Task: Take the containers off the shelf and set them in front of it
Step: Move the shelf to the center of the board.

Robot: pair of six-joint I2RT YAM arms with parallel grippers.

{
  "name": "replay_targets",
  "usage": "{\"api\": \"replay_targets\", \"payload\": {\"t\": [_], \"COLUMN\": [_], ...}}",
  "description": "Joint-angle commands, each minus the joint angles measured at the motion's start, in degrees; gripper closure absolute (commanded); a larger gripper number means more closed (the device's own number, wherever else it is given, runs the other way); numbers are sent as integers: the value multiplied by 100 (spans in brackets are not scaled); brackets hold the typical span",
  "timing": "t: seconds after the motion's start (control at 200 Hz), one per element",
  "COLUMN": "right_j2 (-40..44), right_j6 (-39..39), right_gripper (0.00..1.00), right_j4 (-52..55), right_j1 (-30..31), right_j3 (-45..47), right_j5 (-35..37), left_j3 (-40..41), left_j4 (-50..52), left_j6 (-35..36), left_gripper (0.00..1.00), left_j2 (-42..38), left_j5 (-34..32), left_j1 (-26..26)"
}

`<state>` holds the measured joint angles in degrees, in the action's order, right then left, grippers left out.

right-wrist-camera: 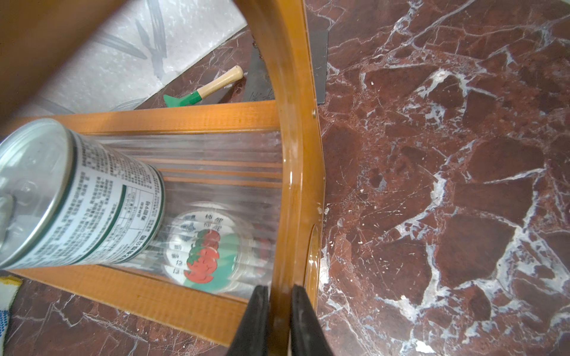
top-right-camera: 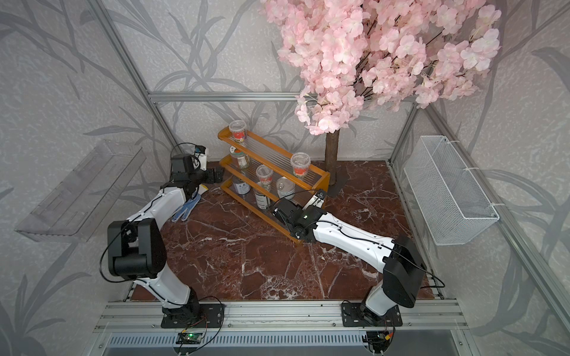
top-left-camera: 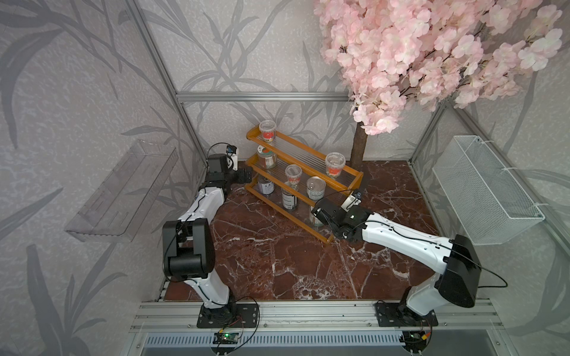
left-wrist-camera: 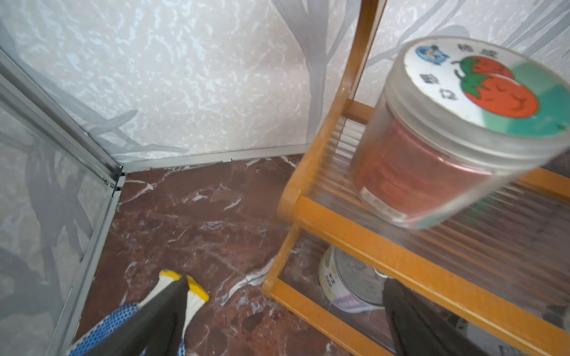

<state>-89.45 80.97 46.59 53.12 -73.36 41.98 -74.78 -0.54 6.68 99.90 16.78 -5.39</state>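
Note:
The orange-brown wooden shelf (top-left-camera: 277, 206) (top-right-camera: 253, 207) stands slanted at the back of the table, with several containers on its tiers. They include clear cups (top-left-camera: 267, 130) (top-left-camera: 335, 164), a tomato-lid jar (left-wrist-camera: 462, 129) and a tin (right-wrist-camera: 77, 197). My right gripper (right-wrist-camera: 280, 289) is shut on the shelf's right end frame (right-wrist-camera: 296, 154), just past another tomato-lid jar (right-wrist-camera: 206, 246) on the bottom tier. My left gripper (left-wrist-camera: 283, 292) is open at the shelf's left end, one finger outside the frame and the other over the bottom tier by a tin (left-wrist-camera: 348, 286).
A blue-and-white glove (top-right-camera: 185, 209) lies on the marble beside the left arm. A clear wall tray (top-left-camera: 123, 191) hangs left and a white wire basket (top-left-camera: 484, 191) right. The blossom tree's trunk (top-left-camera: 359, 145) rises behind the shelf, and a wooden-handled tool (right-wrist-camera: 203, 89) lies there.

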Motion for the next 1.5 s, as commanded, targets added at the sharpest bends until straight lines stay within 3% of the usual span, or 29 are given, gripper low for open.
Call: {"api": "replay_targets", "payload": {"t": [0.0, 0.195, 0.555, 0.9, 1.215, 1.495], "right_j2": [53, 18, -62, -125, -143, -108], "right_j6": [-542, -587, -720, -831, -881, -1075], "right_gripper": [92, 92, 93, 93, 95, 96], "right_j4": [1058, 1068, 1045, 1067, 1063, 976], "right_j1": [-24, -55, -67, -72, -65, -66], "right_j3": [221, 206, 146, 85, 51, 41], "right_j5": [108, 100, 97, 92, 105, 182], "left_j3": [-490, -1122, -1938, -2329, -2226, -1719], "left_j4": [284, 397, 626, 718, 696, 744], "left_j6": [327, 502, 475, 444, 428, 598], "left_gripper": [2, 4, 31, 46, 82, 86], "left_j2": [341, 927, 1666, 2053, 1967, 1377], "left_j5": [355, 657, 1100, 1659, 1961, 1805], "left_j1": [-52, -172, -392, -410, -402, -407]}}
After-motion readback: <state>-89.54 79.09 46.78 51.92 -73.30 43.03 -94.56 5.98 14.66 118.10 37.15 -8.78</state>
